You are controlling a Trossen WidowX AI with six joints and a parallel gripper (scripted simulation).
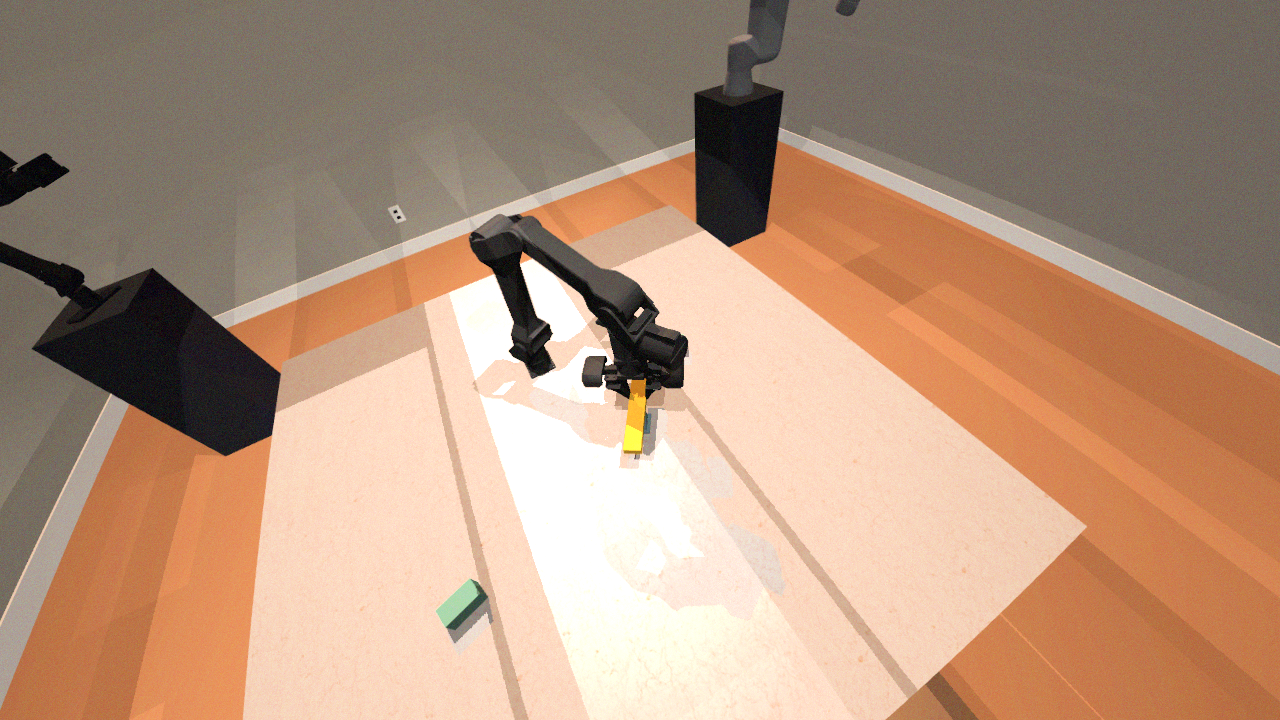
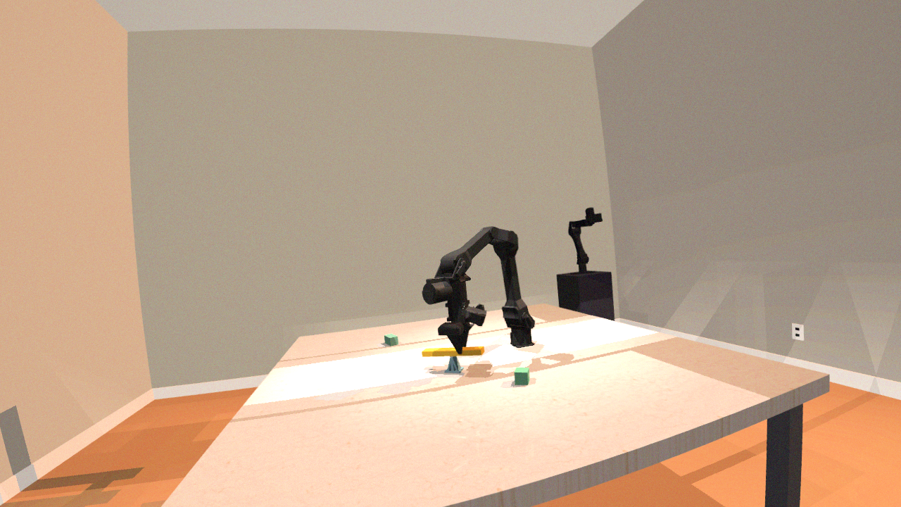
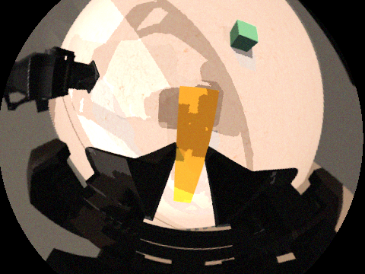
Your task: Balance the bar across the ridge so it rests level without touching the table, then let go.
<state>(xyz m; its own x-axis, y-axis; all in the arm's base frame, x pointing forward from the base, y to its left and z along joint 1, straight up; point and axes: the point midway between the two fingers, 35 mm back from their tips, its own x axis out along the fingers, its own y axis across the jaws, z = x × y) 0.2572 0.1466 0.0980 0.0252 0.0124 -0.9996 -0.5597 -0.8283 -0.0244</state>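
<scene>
The yellow-orange bar [image 1: 633, 429] [image 2: 437, 352] [image 3: 194, 129] looks level and is off the table [image 1: 859, 420] [image 2: 402, 441]. My gripper [image 1: 636, 385] [image 2: 460, 349] [image 3: 191, 148] points down and is shut on the bar, near its middle. The blue-grey ridge [image 1: 647, 423] [image 2: 453, 365] stands on the table directly under the bar in the exterior view. The bar's underside is at or just above the ridge's top; whether they touch I cannot tell. The bar hides most of the ridge in the top view, and the ridge is hidden in the wrist view.
One green block [image 1: 461, 604] [image 2: 391, 339] lies on the table far out from the arm's base [image 1: 534, 353] [image 2: 519, 327] [image 3: 34, 80]. Another green block [image 2: 521, 376] [image 3: 243, 35] lies nearer the bar, to one side. Black pedestals [image 1: 170, 367] [image 1: 738, 165] stand beyond the table edges.
</scene>
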